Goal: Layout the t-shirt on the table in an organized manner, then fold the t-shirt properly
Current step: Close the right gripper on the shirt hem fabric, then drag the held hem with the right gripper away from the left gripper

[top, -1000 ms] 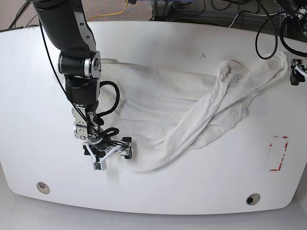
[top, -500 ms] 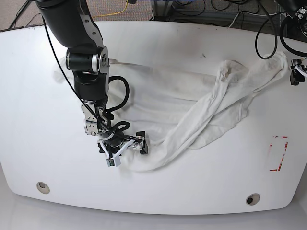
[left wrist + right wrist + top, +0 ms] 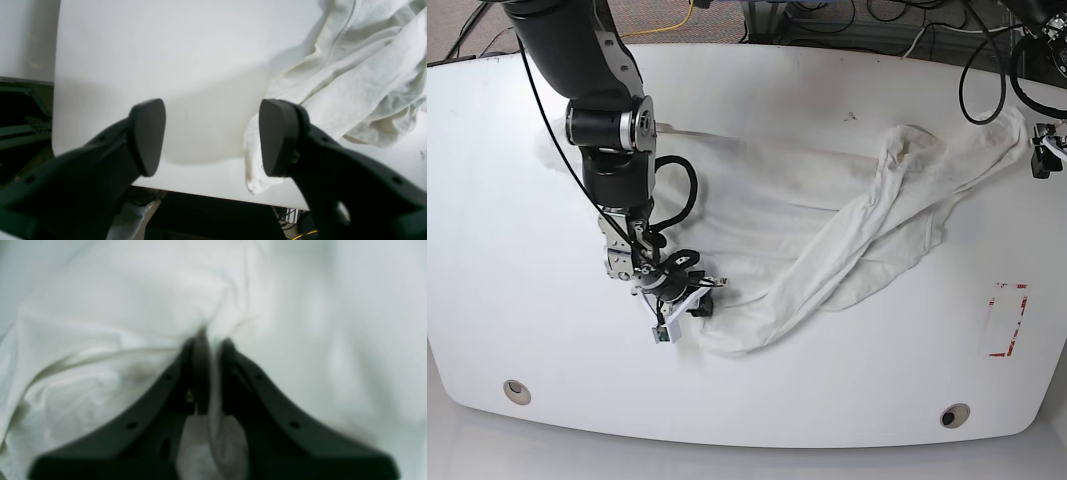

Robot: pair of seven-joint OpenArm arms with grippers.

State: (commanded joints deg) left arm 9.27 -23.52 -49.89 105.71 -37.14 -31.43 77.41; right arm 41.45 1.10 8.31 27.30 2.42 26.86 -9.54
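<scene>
Layout step judged in hand; crumpled off-white cotton t-shirt [image 3: 827,240] bunched across centre of glossy white table [image 3: 527,300]; right gripper [image 3: 210,340] clamped on cloth fold, lower left of base view; left gripper [image 3: 211,136] spread wide, nothing held, right edge; next move: hem to be drawn out flat.

One crumpled off-white cotton t-shirt [image 3: 827,235] lies on one glossy white counter [image 3: 757,90]. The counter has two round grey grommet holes, one near left [image 3: 517,390] and one near right [image 3: 954,415], and one red-outlined tape mark [image 3: 1007,320]. Two black grippers show, right [image 3: 677,308] and left [image 3: 1044,150].
</scene>
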